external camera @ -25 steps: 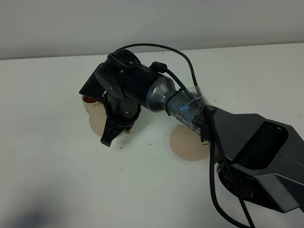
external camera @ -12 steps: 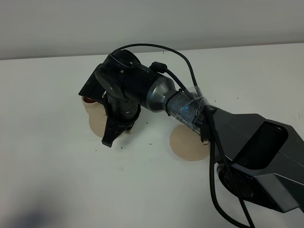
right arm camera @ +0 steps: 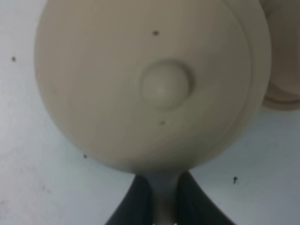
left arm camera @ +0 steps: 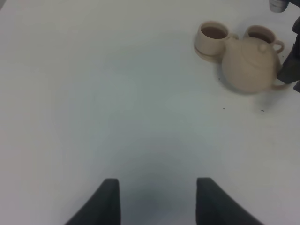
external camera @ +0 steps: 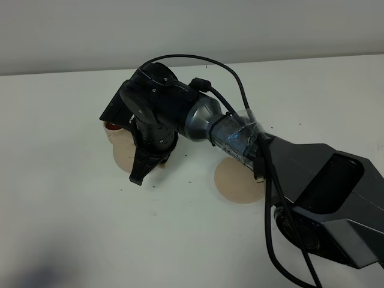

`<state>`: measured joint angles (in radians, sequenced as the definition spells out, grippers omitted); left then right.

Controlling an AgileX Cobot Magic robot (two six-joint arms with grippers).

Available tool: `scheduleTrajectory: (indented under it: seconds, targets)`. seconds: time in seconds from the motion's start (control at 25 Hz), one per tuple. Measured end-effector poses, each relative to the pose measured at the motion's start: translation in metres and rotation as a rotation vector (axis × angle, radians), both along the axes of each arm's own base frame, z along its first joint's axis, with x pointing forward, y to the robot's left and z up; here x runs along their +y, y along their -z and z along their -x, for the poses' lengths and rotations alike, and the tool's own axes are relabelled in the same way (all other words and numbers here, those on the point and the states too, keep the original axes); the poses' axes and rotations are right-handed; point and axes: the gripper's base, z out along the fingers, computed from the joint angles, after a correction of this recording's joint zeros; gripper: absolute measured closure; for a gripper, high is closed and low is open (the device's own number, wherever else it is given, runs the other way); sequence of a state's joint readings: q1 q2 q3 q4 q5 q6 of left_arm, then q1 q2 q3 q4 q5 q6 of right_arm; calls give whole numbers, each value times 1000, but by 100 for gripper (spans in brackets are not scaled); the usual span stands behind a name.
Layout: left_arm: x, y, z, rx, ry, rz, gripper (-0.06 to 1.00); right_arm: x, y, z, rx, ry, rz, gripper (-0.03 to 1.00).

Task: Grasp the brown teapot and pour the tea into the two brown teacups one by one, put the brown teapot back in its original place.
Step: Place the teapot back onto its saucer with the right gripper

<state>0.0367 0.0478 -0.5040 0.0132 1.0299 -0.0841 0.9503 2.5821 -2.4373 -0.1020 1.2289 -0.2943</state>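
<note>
The brown teapot (left arm camera: 248,68) is off its plate, right beside the two brown teacups (left arm camera: 213,35) (left arm camera: 260,33), both holding dark tea. My right gripper (right arm camera: 161,206) is shut on the teapot's loop handle; the lid knob (right arm camera: 164,86) faces the wrist camera. In the high view the right gripper (external camera: 141,171) and wrist cover most of the teapot (external camera: 123,155); one cup (external camera: 111,126) peeks out beside them. The round tan plate (external camera: 237,181) lies bare to the right. My left gripper (left arm camera: 157,201) is open and empty over bare table, well away from the teapot.
The white table (external camera: 66,210) carries a few dark specks near the teapot. The right arm's body and cables (external camera: 312,192) stretch across the right half of the high view. A wall (external camera: 180,30) borders the table's far edge.
The right wrist has shifted very slightly, so less of the cup shows beside it. The teapot stays in the right gripper.
</note>
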Motion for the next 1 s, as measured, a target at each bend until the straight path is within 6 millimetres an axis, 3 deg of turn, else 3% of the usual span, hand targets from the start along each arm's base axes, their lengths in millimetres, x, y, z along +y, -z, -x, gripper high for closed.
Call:
scheduleTrajectory:
  seconds: [0.2, 0.68, 0.84, 1.0]
  targets:
    - [0, 0, 0, 0, 0, 0, 55, -1, -8, 0, -8, 1, -10, 86]
    - [0, 0, 0, 0, 0, 0, 55, -10, -70, 4, -95, 4, -91, 86]
    - [0, 0, 0, 0, 0, 0, 55, -22, -98, -3, -145, 30, -119, 86]
    - [0, 0, 0, 0, 0, 0, 55, -48, -112, -21, -151, 112, -131, 86]
